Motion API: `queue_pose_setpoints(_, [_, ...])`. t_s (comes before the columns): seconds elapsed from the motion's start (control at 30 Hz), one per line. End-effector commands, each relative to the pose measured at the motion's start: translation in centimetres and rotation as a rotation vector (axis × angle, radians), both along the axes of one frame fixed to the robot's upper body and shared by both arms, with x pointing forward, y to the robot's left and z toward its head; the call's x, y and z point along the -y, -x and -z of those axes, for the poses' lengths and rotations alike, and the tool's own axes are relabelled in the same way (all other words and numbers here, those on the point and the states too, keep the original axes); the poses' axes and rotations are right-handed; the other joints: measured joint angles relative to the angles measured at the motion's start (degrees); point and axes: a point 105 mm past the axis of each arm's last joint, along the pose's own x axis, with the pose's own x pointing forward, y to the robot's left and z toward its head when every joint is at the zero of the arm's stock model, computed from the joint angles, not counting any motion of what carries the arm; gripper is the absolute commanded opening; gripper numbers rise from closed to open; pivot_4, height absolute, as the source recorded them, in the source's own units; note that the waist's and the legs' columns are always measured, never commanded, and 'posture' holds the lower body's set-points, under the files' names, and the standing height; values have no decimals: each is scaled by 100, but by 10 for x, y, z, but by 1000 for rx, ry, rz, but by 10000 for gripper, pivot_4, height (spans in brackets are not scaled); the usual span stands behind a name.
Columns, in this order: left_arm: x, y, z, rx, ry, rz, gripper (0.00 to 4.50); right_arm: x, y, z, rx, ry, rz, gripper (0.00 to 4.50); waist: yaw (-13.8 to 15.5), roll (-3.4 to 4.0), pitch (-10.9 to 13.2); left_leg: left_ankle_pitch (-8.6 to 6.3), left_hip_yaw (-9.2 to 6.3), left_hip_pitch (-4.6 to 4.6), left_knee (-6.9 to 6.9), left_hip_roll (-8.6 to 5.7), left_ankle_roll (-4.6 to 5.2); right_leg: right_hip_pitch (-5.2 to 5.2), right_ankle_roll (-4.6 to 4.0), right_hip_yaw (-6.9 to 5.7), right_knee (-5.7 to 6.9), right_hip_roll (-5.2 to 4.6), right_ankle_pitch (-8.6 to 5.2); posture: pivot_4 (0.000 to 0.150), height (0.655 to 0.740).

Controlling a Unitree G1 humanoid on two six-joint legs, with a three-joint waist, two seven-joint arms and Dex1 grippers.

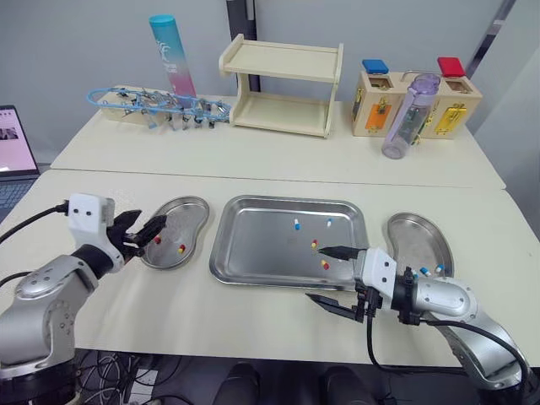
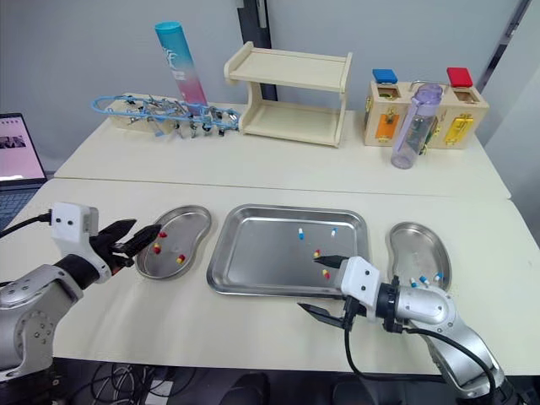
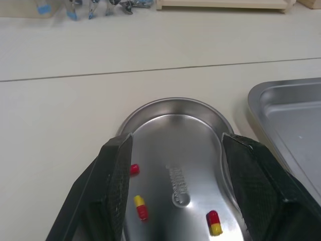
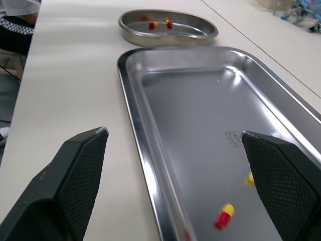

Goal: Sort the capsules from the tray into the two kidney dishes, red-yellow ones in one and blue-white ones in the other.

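Two cream counter (image 1: 253, 321) sections butted together, seam running behind the tray (image 1: 253, 249). Grey wall at the back. Rear section carries a wooden shelf (image 1: 283, 84), pink-blue tube (image 1: 173, 57), purple bottle (image 1: 409, 114) and wooden lock box (image 1: 443, 105). Laptop (image 1: 13, 152) at far left.

Tray holds two red-yellow capsules (image 1: 325, 264) and two blue-white capsules (image 1: 296, 224). Left kidney dish (image 1: 190, 207) has red-yellow ones, right kidney dish (image 1: 409, 229) blue-white ones.

Left gripper (image 1: 152, 226) sits over the left kidney dish's outer edge, jaws parted, empty. Right gripper (image 1: 318, 274) is at the tray's near right corner, jaws spread wide, empty.
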Motion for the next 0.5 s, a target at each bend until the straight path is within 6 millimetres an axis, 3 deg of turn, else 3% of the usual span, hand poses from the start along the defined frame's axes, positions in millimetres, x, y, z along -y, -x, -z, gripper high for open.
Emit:
queue_pose_setpoints(0.03, [-24,9,-25,68,-54,-21,29004,26,6,-22,39,7,36,45000,11,1,1,0,1,-1,0,-1,0,-1,0,0,-1,0,0,1500,7400])
queue_pose_setpoints(0.13, [-53,18,-17,12,-114,-60,29004,66,6,-29,26,65,145,45000,10,5,3,0,5,2,-2,0,1,1,0,3,-2,0,0,1500,7400])
queue_pose_setpoints(0.23, [-83,32,-2,-59,-174,-102,29004,119,8,-35,11,176,277,45000,3,6,3,-1,11,2,-5,0,1,-2,0,8,-2,0,0,1500,7400])
queue_pose_setpoints(0.33, [-100,42,12,-99,-187,-125,29004,159,14,-35,-10,263,363,45000,3,5,3,-1,18,3,-5,2,2,-3,-1,12,-2,-1,0,1500,7400])
queue_pose_setpoints(0.43, [-120,61,35,-159,-161,-177,34688,220,27,-26,-77,380,498,45000,2,3,3,-2,21,2,-6,2,1,-4,-1,12,-4,-3,-1,1500,7400])
queue_pose_setpoints(0.5, [-127,71,46,-183,-166,-202,40617,247,37,-20,-131,413,569,45000,-1,1,4,-2,27,0,-11,1,2,-4,-1,16,-13,-6,-1,1500,7400])
